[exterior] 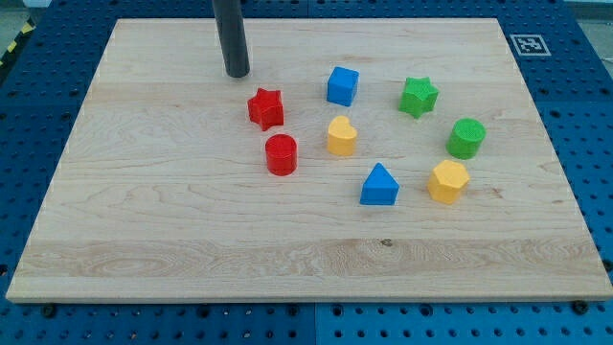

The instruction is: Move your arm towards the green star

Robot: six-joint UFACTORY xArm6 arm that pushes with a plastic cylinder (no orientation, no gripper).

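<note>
A dark rod comes down from the top edge of the frame, left of centre, and my tip (pixel 238 74) rests on a pale wooden counter (pixel 153 211). The arm carries no hand, only this rod, so nothing is grasped and the tip touches no block.

Nearest the tip, just below and to its right, sits a red star (pixel 266 108). Below that star, near it but apart, stands a red cylinder (pixel 282 154). To the right of the red star are a blue cube (pixel 342 85) and, beneath the cube, a yellow heart-shaped block (pixel 341 136). Further down and right lies a blue triangular block (pixel 379 185).

The green star (pixel 419 97) lies in the upper right part of the counter, well apart from the tip, with the blue cube between them. Below and right of it stands a green cylinder (pixel 466 138), and below that a yellow hexagonal block (pixel 448 180).

Blue pegboard (pixel 38 115) surrounds the counter.
</note>
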